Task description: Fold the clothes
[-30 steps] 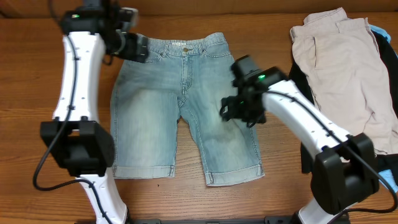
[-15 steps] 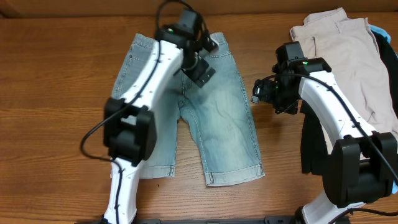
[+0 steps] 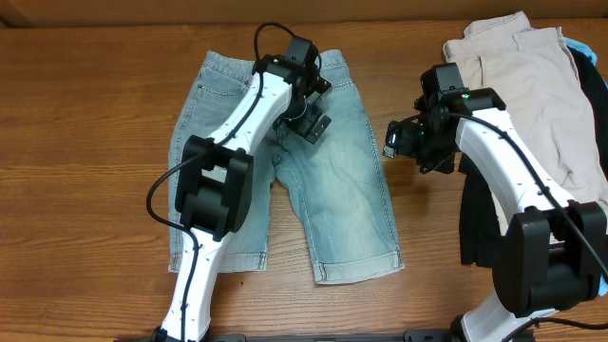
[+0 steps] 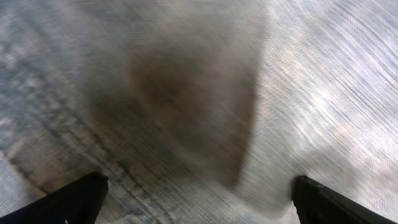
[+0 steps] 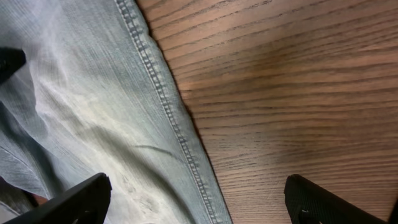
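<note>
Shorts (image 3: 332,199) of faded blue denim lie spread on the wooden surface (image 3: 85,142). The waistband is on the side away from the robot and both legs point toward it, side by side, so no fold is made yet.

The left claw (image 3: 311,123) hangs right over the middle of the shorts, a little below the waistband. Its wrist camera shows only blurred denim close underneath. The two fingers stand wide apart at the edges of that view with nothing pinched between them. Sitting on the garment's centre line, it is probably there to grab the cloth.

The right claw (image 3: 394,142) hovers above bare wood, with the stitched outer side seam of the shorts just to its left. It too is spread wide and empty. That spot beside the seam looks chosen for catching the edge and carrying it across the other leg.

On the far side of the right claw, well apart from the shorts, a beige garment (image 3: 522,85) rests on a black one (image 3: 475,228), likely waiting their turn.
</note>
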Motion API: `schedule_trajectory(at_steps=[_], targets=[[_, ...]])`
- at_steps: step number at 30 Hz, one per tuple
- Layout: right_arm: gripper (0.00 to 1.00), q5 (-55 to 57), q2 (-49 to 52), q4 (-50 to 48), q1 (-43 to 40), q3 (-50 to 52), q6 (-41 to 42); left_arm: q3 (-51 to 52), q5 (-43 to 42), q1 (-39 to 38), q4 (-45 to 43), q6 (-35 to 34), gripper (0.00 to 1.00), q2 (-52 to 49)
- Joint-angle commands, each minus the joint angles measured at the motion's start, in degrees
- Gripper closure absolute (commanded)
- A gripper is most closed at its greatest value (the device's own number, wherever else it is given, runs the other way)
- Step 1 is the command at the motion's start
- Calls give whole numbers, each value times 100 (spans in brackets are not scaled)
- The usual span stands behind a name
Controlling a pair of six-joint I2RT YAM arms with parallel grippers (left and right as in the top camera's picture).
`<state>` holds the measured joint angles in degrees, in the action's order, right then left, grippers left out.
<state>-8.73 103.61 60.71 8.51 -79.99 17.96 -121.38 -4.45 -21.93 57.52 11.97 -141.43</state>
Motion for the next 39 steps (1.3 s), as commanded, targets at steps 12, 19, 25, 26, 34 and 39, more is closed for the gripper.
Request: schedule_trajectory(at_steps=[12,19,25,26,34,39], targets=[[10,-127,-149,-72,17,-146,-17,20,387,2490,846,-2507,0,-643],[18,-404,-90,-258,293,-144,-44,-2,-890,3847,1493,-2570,0,-643],[22,-487,264,-391,1086,-129,-245,-317,-1167,4183,1993,-2114,0,-599],[23,-494,363,-393,1239,-129,-297,-444,-1163,4177,2087,-2048,0,-577],[27,-791,994,-490,2105,-129,-728,-2297,-1016,3908,3016,-1814,0,-341],[27,-791,1193,-719,2378,-129,-957,-3578,-557,3685,3447,-1814,0,-68]])
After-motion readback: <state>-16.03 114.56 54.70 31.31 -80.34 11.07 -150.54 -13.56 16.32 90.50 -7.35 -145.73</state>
